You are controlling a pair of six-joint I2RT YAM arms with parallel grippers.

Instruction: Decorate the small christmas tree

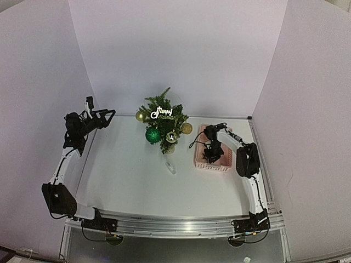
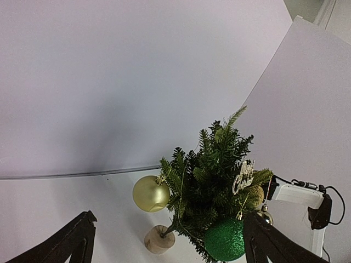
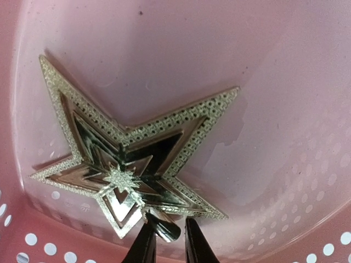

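The small christmas tree (image 1: 163, 118) stands at the back middle of the table on a pale round base (image 2: 159, 239). It carries a gold ball (image 2: 150, 193), a green glitter ball (image 2: 224, 239), a small silver ball and a "Merry Christmas" sign (image 1: 163, 114). My left gripper (image 1: 109, 115) hovers open to the tree's left, empty; the left wrist view looks at the tree (image 2: 214, 175). My right gripper (image 3: 167, 224) is down in the pink basket (image 3: 274, 82). Its fingers flank the shiny stem of a gold star (image 3: 137, 148) with a sliver of gap on the right side.
The pink basket (image 1: 214, 164) sits right of the tree, with the right arm reaching into it. A small whitish object (image 1: 171, 166) lies on the table in front of the tree. White walls enclose the table at the back and both sides.
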